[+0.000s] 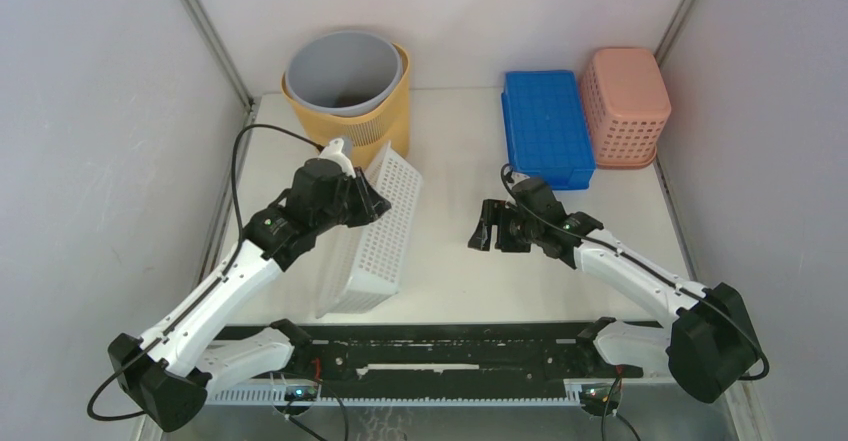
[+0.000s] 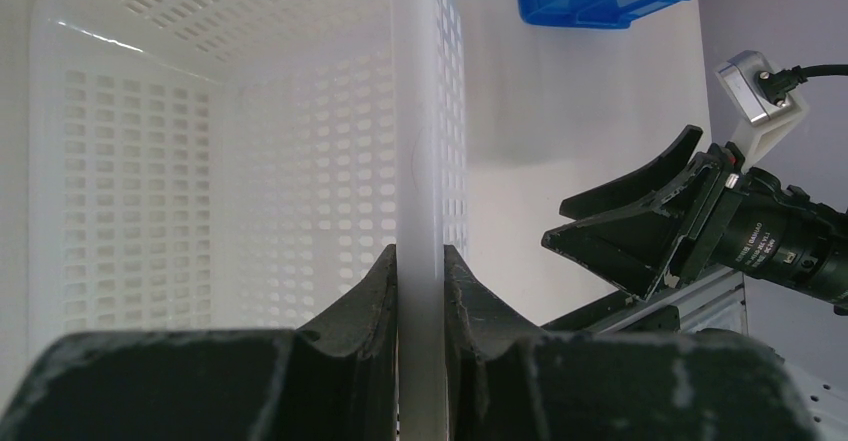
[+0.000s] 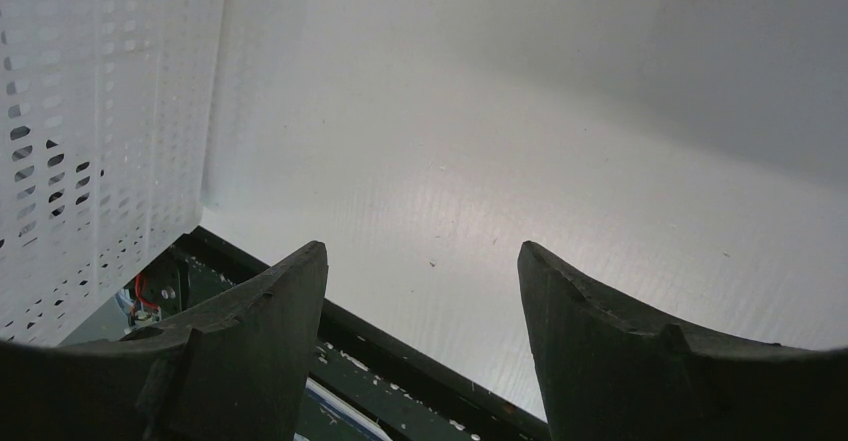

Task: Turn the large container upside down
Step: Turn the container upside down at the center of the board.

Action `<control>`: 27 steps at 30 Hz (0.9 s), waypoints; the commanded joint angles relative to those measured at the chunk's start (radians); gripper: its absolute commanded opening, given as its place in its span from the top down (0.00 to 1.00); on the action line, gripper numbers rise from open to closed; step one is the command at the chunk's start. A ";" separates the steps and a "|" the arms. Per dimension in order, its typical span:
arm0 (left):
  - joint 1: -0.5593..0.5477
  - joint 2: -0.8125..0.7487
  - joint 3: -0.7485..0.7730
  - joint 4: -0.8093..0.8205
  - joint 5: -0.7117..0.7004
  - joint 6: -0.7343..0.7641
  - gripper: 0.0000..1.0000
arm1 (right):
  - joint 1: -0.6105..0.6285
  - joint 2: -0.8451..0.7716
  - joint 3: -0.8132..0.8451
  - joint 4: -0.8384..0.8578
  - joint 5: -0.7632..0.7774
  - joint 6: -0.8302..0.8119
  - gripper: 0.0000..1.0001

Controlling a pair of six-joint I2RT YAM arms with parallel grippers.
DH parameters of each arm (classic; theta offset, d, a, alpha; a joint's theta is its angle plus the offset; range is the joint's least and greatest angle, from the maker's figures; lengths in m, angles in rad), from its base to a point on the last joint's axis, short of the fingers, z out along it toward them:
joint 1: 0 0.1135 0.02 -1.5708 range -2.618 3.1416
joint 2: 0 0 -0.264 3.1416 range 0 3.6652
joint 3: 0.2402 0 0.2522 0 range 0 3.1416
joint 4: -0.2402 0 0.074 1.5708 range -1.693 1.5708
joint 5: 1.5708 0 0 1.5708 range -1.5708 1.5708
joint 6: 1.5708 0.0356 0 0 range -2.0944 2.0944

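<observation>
white basket [image 1: 375, 236]: big perforated one, left-centre of the desk [image 1: 455, 141], tipped up on edge and leaning – not lying flat. Lower end down near the black rail at the front, upper end up by the yellow tub [image 1: 395, 111].

basket vs left pincer [image 1: 372, 204]: pincer sits partway along the basket's raised edge, clamped over one wall. Left wrist view shows that wall edge-on running straight up between the two fingers [image 2: 372, 291], with the holey inside of the basket to the left of it and its outer face to the right.

left pincer state: nearly closed, squeezing that thin white wall from both sides – one finger inside the basket, one outside. Touching nothing else.

basket vs right pincer [image 1: 483, 231]: pincer off to the basket's right, near it but clear of it, pointing towards it. In the right wrist view only a strip of perforated wall shows at the far left.

right pincer state: jaws spread wide, nothing between them, just bare desk below.

other stuff: grey bucket [image 1: 340, 66] nested in the yellow tub at the back left, blue bin [image 1: 547, 126] and pink basket [image 1: 627, 104] side by side at the back right, the tub near the left pincer and the bin near the right one.
</observation>
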 commanded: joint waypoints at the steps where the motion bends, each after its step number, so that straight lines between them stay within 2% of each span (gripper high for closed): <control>1: 0.003 -0.010 0.083 0.119 0.015 0.006 1.00 | -0.003 -0.004 0.016 0.036 -0.003 -0.014 0.22; 12: 0.001 -0.001 0.112 0.181 0.089 -0.052 1.00 | -0.003 -0.027 0.014 0.027 0.001 -0.014 0.22; 27: -0.028 0.057 0.093 0.355 0.124 -0.173 1.00 | -0.043 -0.114 0.014 -0.011 -0.010 -0.027 0.22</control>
